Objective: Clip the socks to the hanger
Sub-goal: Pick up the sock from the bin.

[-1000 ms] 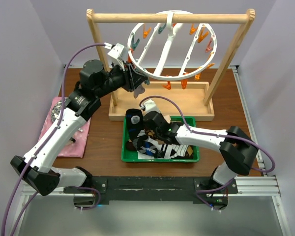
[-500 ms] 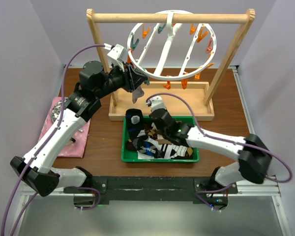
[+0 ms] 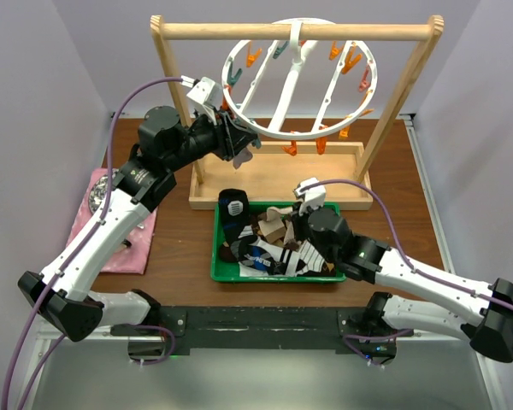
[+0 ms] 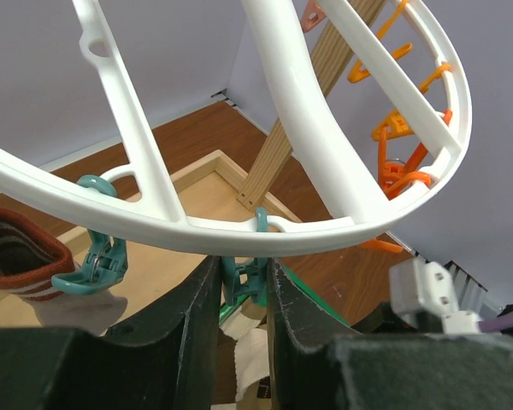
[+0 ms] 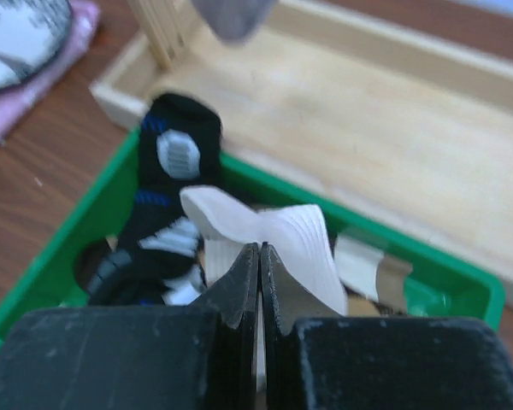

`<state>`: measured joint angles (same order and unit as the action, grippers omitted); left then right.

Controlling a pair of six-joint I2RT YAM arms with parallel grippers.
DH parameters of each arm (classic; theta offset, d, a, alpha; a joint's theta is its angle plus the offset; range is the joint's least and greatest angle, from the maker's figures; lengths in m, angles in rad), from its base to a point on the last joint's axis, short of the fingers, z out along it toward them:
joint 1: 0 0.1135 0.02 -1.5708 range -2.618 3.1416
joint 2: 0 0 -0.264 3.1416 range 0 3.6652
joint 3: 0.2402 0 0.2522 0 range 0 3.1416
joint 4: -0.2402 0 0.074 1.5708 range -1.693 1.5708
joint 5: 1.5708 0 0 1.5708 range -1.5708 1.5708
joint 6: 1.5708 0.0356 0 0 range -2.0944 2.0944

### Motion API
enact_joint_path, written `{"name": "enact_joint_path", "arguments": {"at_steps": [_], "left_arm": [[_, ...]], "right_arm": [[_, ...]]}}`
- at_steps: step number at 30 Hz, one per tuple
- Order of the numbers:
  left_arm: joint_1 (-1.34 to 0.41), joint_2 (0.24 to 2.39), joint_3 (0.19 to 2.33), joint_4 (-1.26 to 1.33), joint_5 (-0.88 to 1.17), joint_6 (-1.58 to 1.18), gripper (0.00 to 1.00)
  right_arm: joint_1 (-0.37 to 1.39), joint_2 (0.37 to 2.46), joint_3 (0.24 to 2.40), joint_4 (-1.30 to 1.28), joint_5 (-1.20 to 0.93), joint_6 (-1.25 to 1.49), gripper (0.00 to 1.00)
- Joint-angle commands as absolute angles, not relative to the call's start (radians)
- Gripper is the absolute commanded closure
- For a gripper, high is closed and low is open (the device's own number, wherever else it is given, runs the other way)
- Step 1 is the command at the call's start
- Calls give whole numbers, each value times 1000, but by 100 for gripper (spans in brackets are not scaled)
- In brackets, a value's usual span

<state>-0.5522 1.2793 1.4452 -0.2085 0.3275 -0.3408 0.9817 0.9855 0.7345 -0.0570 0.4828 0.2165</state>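
A robotics lab test cell is indicated: a brown table [image 3: 179, 248] is enclosed by plain pale partition walls [image 3: 34, 102], a left arm [image 3: 103, 231] and a right arm [image 3: 427, 282] are bolted to an aluminium rail [image 3: 445, 320] at its near edge, and purple cables [image 3: 145, 84] are left exposed.

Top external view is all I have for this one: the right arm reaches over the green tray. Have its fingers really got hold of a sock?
Observer: Yes. The right wrist view shows the right fingers pinched shut on a fold of a pale ribbed sock.
Operator: And the left fingers, up by the ring?
Observer: In the left wrist view the left fingers are closed on either side of a teal peg that hangs under the hanger rim.
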Motion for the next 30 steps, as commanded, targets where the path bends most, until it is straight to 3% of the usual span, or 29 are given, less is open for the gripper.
{"name": "enact_joint_path", "arguments": {"at_steps": [1, 6, 8, 11, 12, 13, 16, 18, 24, 27, 30], "left_arm": [[-557, 1255, 1443, -190, 354, -359, 100], [-555, 1256, 1442, -184, 360, -364, 100], [-555, 1258, 1442, -179, 364, -367, 100], [-555, 1261, 1443, -183, 364, -364, 100], [-555, 1261, 1445, -184, 364, -362, 100], [-557, 1262, 1443, -184, 362, -362, 100], [-557, 1266, 1443, -189, 362, -361, 100], [-557, 1269, 1445, -189, 364, -359, 100], [-557, 1275, 1448, -187, 371, -365, 100], [-557, 1272, 1450, -187, 368, -365, 100], [-557, 1269, 1450, -193, 368, -364, 100]], "right_arm": [[983, 951, 695, -261, 644, 404, 100], [985, 972, 765, -495, 953, 524, 100], [986, 992, 816, -644, 1015, 651, 100], [986, 1012, 844, -643, 1005, 625, 100], [985, 1020, 850, -629, 983, 614, 95], [986, 1040, 856, -605, 941, 594, 77], [989, 1058, 877, -498, 821, 475, 57], [992, 1052, 877, -422, 749, 389, 48], [982, 1173, 925, -209, 589, 10, 34], [911, 1306, 975, -163, 472, -51, 35], [868, 1444, 1023, -106, 515, -58, 38]]}}
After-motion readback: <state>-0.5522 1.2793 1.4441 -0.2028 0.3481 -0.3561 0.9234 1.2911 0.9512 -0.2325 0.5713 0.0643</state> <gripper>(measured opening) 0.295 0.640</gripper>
